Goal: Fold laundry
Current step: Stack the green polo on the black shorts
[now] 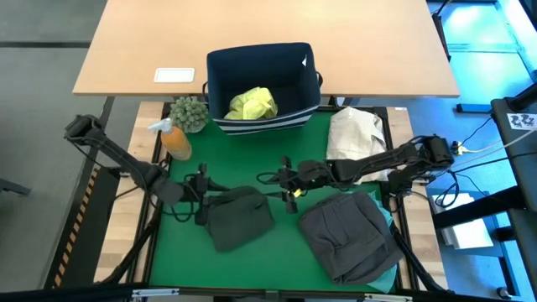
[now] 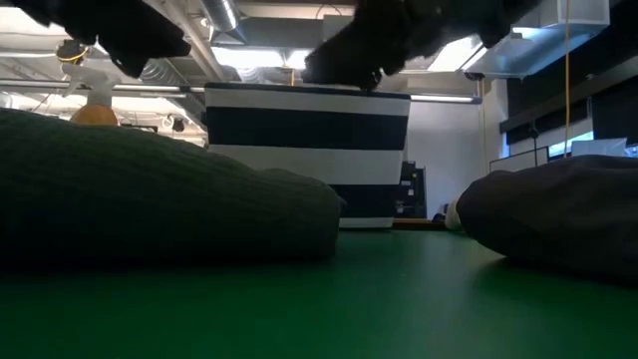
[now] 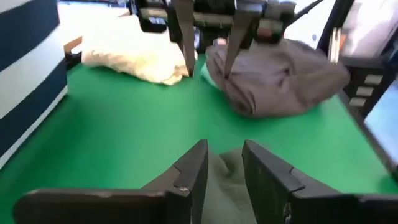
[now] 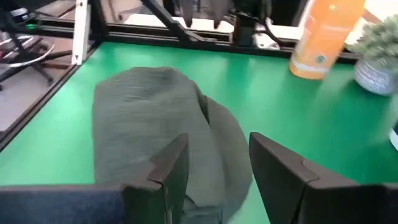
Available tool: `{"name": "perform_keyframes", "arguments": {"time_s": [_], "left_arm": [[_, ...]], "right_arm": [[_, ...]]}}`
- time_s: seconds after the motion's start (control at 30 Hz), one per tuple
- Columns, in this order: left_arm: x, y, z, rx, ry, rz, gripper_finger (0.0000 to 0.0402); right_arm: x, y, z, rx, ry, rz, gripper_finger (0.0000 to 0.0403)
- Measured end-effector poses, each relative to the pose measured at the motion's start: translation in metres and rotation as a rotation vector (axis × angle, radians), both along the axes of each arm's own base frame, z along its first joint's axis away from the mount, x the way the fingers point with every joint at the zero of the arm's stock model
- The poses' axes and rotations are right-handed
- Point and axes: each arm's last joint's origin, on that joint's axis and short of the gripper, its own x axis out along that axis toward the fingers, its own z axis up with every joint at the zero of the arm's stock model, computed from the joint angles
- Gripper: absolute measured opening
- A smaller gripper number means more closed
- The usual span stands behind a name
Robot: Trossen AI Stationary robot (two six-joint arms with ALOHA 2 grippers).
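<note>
A rumpled dark olive cloth garment (image 1: 239, 216) is lying on the green worktop (image 1: 277, 252), left of centre. The left pincer (image 1: 201, 195) is hovering at its left edge, fingers apart over a fold. The right pincer (image 1: 288, 186) is hovering beside its right edge, fingers apart, empty. A folded charcoal grey garment (image 1: 348, 235) is resting further right.
</note>
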Motion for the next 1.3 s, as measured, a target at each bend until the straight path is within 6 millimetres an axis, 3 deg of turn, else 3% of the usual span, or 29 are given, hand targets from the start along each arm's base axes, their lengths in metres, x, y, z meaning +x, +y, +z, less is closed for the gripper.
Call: {"name": "perform_keyframes", "arguments": {"time_s": [0.27, 0.53, 1.3], "left_arm": [[-0.009, 0.014, -0.01, -0.041, -0.127, 0.098, 0.008], [-0.005, 0.024, -0.012, 0.03, -0.165, 0.382, 0.008], [-0.003, 0.022, -0.015, 0.013, -0.127, 0.266, 0.008]], "right_arm": [[-0.017, -0.002, 0.004, 0.006, -0.039, -0.005, 0.0165], [-0.021, -0.003, 0.001, -0.003, 0.008, -0.004, 0.0165], [-0.02, -0.003, 0.001, -0.006, -0.002, -0.022, 0.0165]]}}
